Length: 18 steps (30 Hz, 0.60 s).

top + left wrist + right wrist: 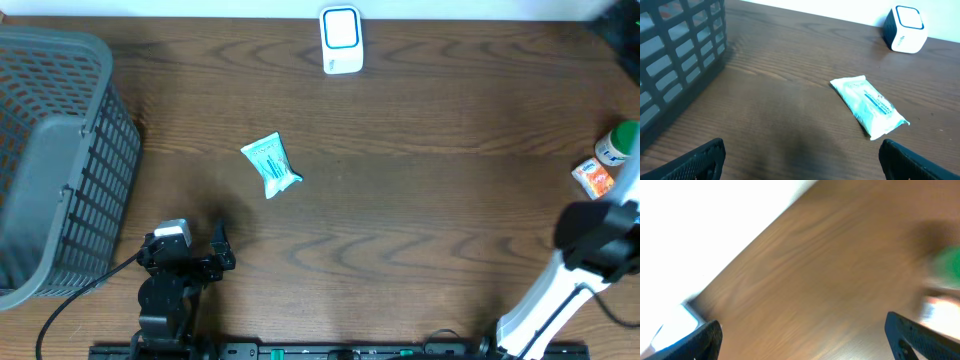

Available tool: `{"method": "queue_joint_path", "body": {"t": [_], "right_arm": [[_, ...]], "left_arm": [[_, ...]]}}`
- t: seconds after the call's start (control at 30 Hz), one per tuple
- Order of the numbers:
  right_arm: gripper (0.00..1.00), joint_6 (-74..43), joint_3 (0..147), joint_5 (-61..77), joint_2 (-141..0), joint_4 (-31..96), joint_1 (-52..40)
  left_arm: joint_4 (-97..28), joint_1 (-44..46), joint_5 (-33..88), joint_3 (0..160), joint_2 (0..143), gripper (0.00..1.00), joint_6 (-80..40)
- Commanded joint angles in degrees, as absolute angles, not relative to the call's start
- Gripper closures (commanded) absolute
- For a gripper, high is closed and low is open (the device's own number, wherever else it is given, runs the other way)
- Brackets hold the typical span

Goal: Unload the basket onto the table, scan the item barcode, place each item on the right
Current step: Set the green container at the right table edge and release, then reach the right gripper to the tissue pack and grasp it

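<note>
Teal-printed white packet (270, 166) is laid flat on wooden table (420, 210); left claw (800, 152) and right claw (802, 327) are spread apart.

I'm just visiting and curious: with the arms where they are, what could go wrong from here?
The packet lies flat and thin on the table, so the right gripper might push it instead of lifting it. No barcode shows on its upper face, so it may reach the scanner facing wrong.
</note>
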<state>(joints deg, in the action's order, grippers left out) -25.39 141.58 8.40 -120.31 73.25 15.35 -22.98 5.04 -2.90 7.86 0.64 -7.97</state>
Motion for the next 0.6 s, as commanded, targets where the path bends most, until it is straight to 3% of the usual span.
{"method": "queue_joint_path", "body": {"t": [0.0,0.13,0.27,0.57], "right_arm": [[0.01,-15.2,138.9,19.7,-123.0,77.3,1.1],[0.01,-6.5,131.7,16.3,-126.9,76.8,-18.5],[0.01,-2.9,128.8,13.6,-132.3,74.9,-29.0],[0.01,-2.7,128.8,22.1,-143.6,68.3,-35.8]], "left_arm": [[-24.4,5.2,-2.5,7.1,0.6,0.02,-8.7],[-24.4,5.2,-2.5,7.1,0.6,0.02,-8.7],[-24.4,5.2,-2.5,7.1,0.6,0.02,-8.7],[-24.4,5.2,-2.5,7.1,0.6,0.02,-8.7]]}}
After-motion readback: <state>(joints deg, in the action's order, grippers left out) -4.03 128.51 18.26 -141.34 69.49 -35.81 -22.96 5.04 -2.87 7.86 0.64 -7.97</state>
